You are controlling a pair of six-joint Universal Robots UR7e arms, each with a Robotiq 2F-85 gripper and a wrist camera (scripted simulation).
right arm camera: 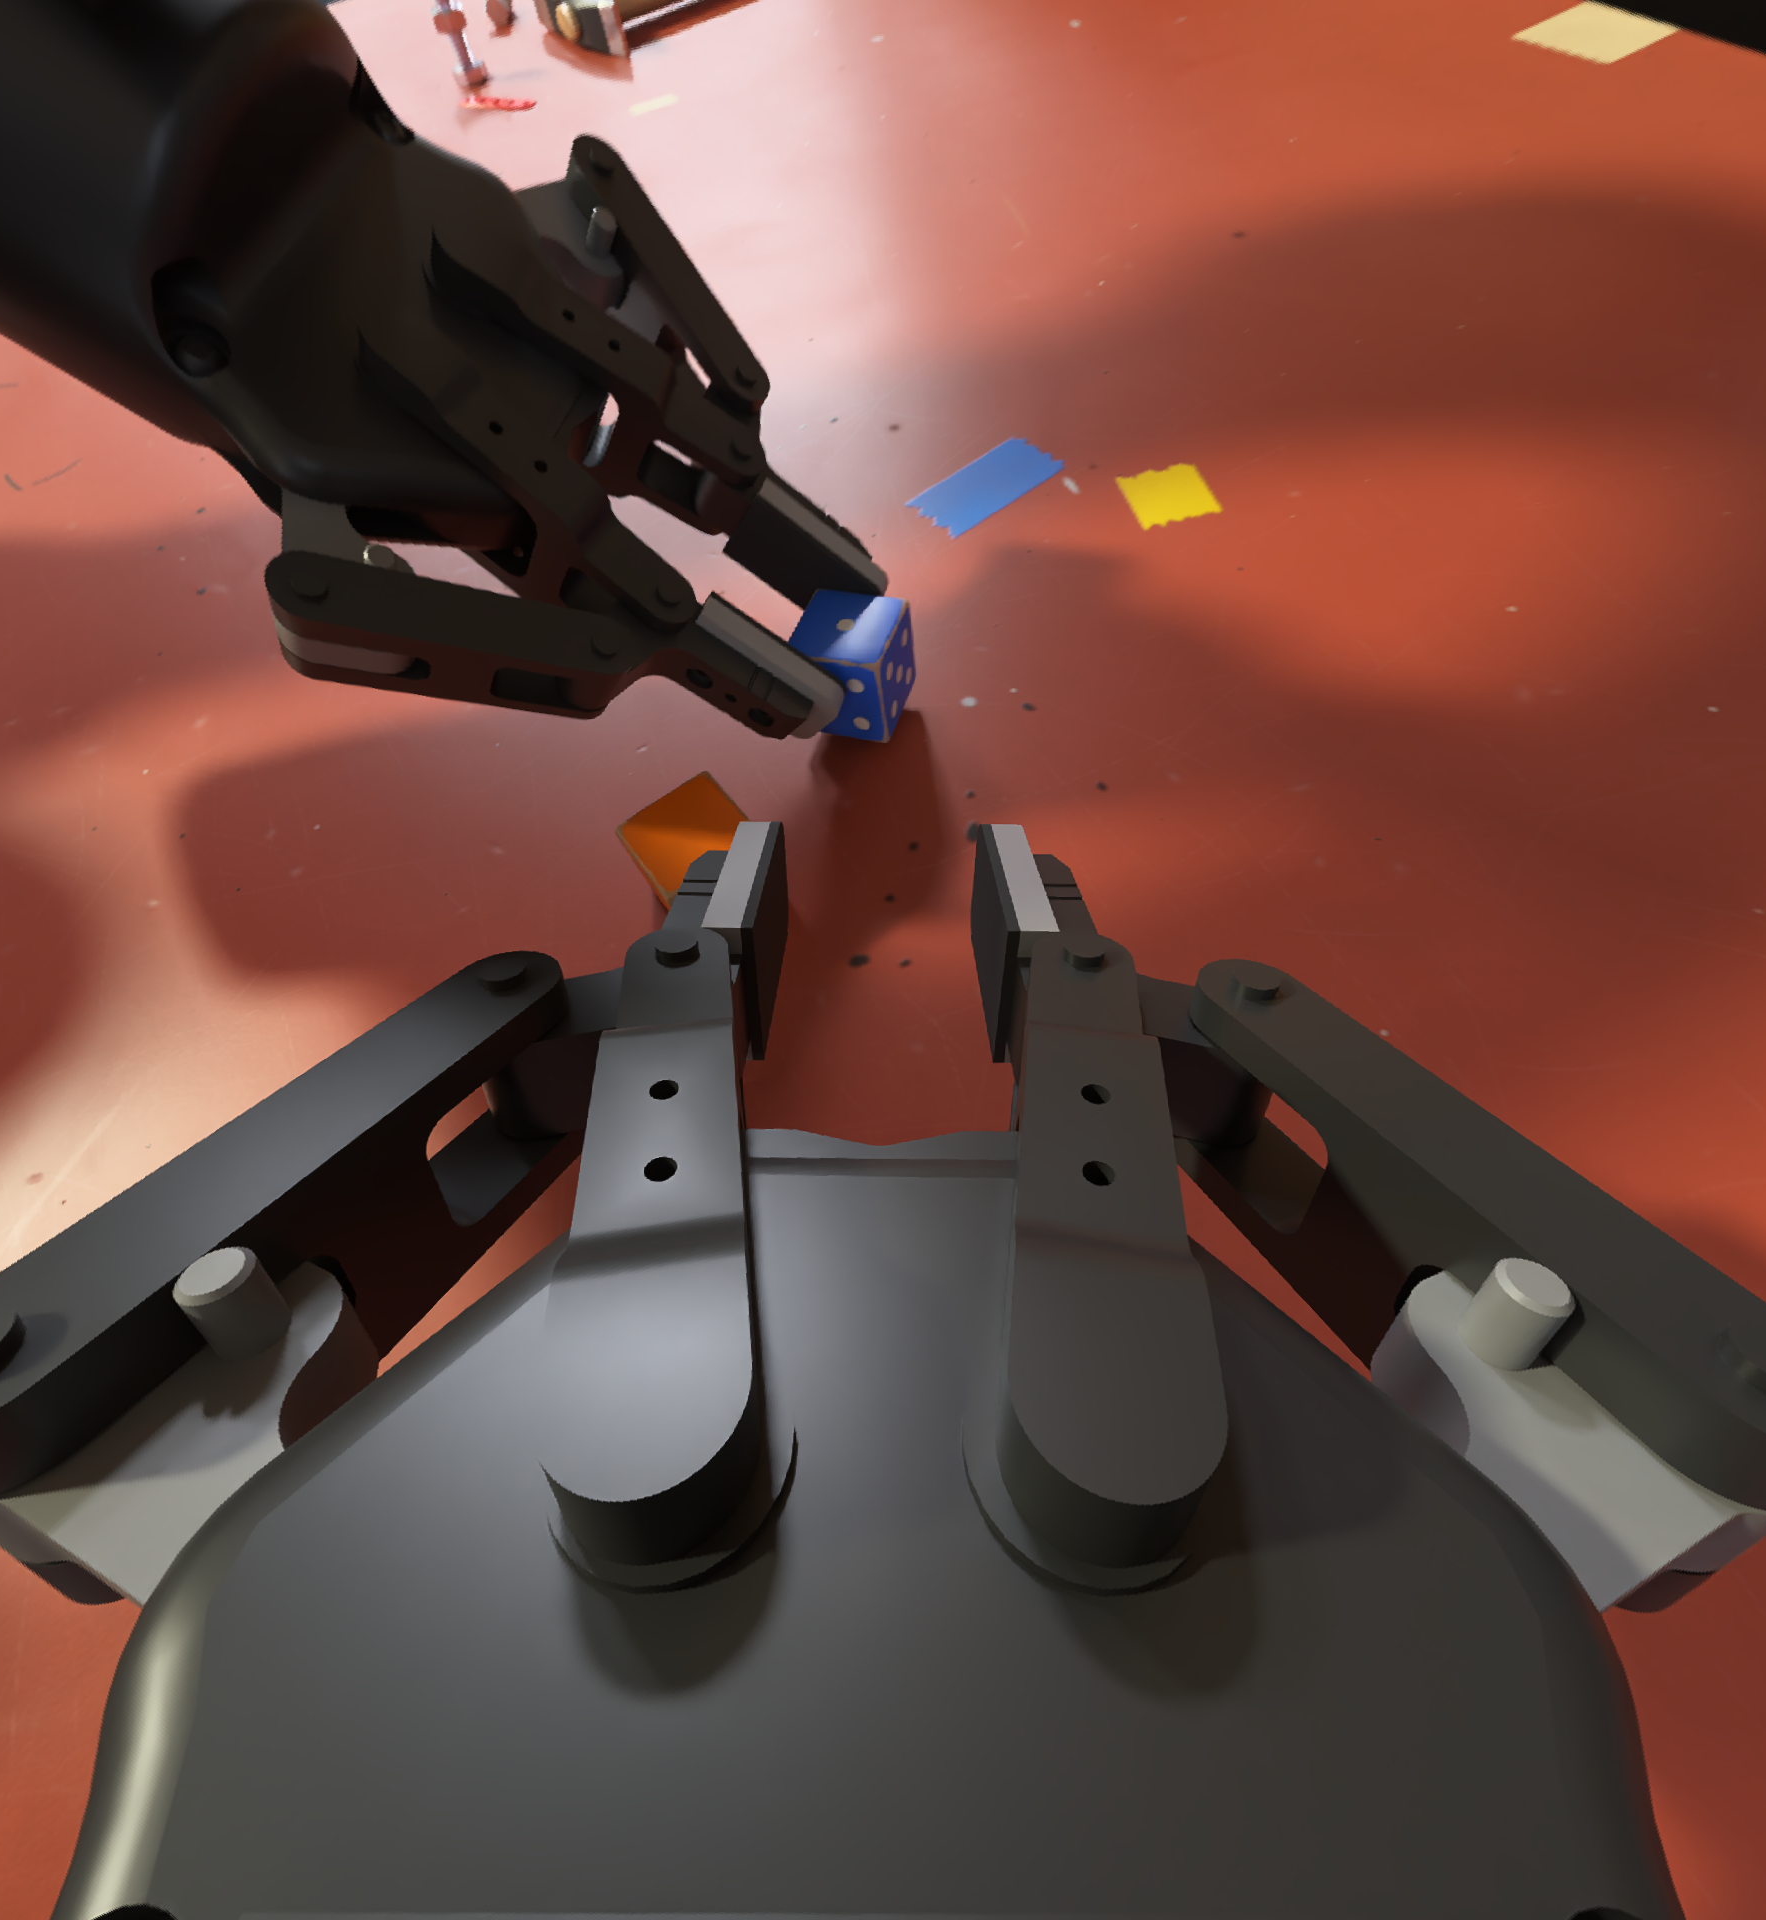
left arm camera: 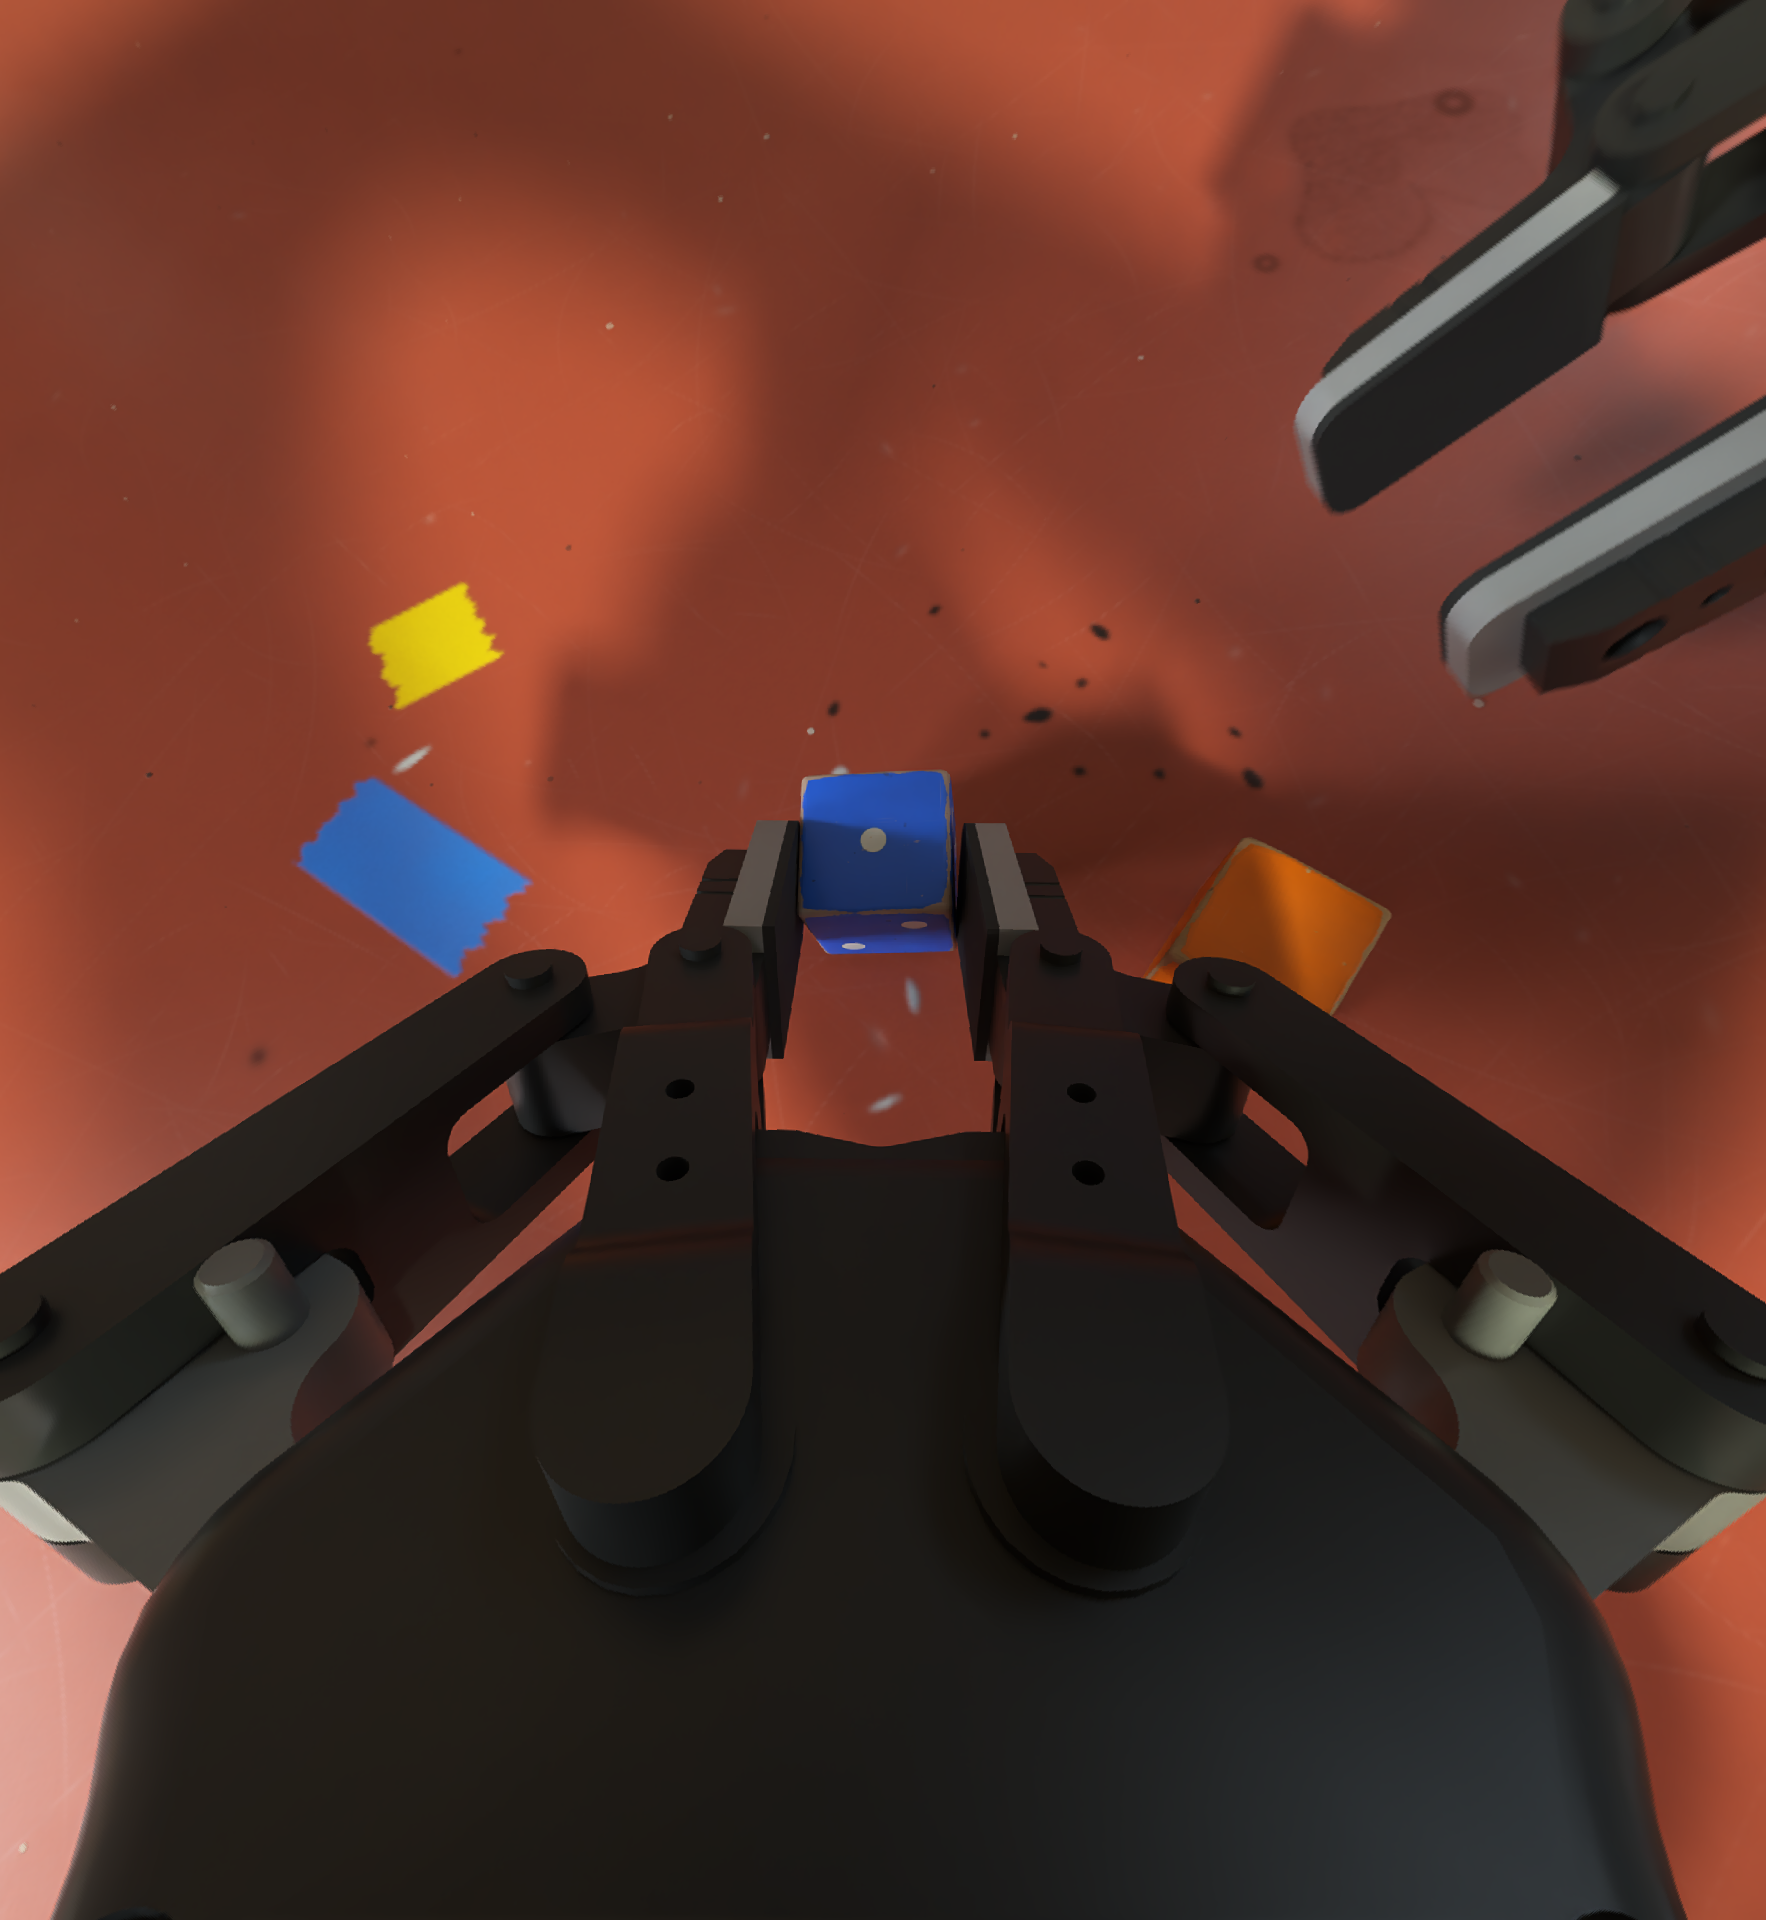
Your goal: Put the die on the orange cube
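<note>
My left gripper (left arm camera: 874, 847) is shut on a blue die (left arm camera: 874, 836) with pale dots, one pad on each side. In the right wrist view the die (right arm camera: 863, 665) sits tilted in the left gripper (right arm camera: 843, 644), at or just above the red table. The orange cube (left arm camera: 1274, 920) stands on the table just right of the die, apart from it. In the right wrist view the cube (right arm camera: 681, 826) is partly hidden behind my right gripper's left finger. My right gripper (right arm camera: 879, 836) is open and empty above the table; it also shows at the upper right of the left wrist view (left arm camera: 1388, 551).
A blue tape strip (left arm camera: 411, 873) and a yellow tape piece (left arm camera: 432, 644) lie flat on the table left of the die; both show in the right wrist view too (right arm camera: 983, 483) (right arm camera: 1167, 496). Bolts and a tool (right arm camera: 474, 52) lie at the far edge.
</note>
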